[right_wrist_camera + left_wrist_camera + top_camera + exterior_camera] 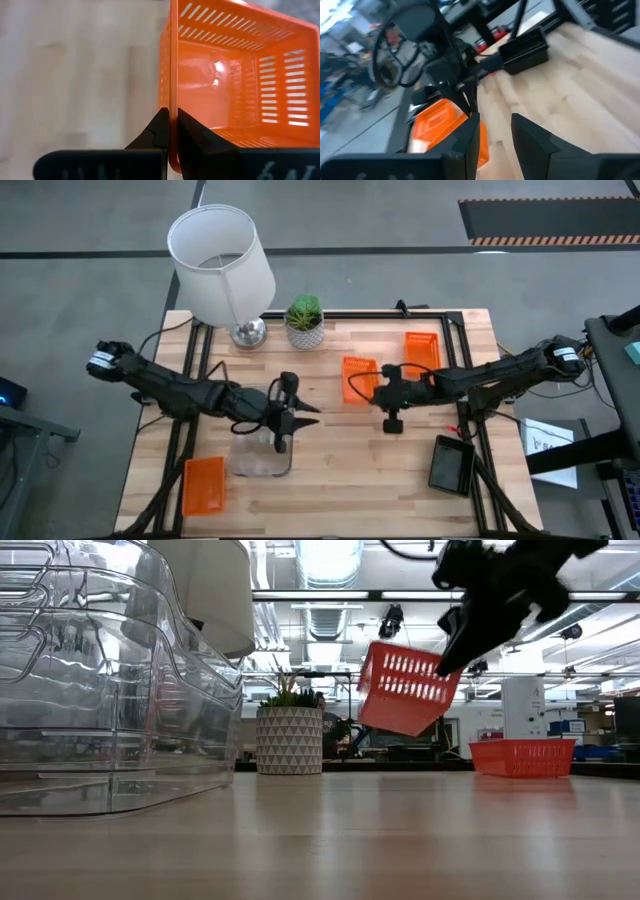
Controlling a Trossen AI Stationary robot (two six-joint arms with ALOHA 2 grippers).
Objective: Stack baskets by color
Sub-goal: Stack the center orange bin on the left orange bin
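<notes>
My right gripper (171, 127) is shut on an orange basket (358, 380) that hangs tilted above the table's middle (405, 690). A second orange basket (422, 350) rests on its base at the far right. A third one (203, 485) lies at the near left. Clear baskets (262, 455) sit nested near the middle left. A black basket (452, 465) lies at the near right. My left gripper (300, 418) hovers over the clear stack's far right corner. It is only slightly open, with nothing between its fingers (470, 135). My right gripper pinches the rim of one side wall (172, 107) of the orange basket, one finger inside the basket and one outside. The fingers come slanting down from the table's right side. The basket is lifted clear of the table and hangs tilted, with its open side turned toward the gripper.
A white lamp (222, 260) and a potted plant (305, 322) stand at the far edge, left of the middle. A black frame (470, 330) runs along the table's edges. Bare wood lies between the clear stack and the black basket.
</notes>
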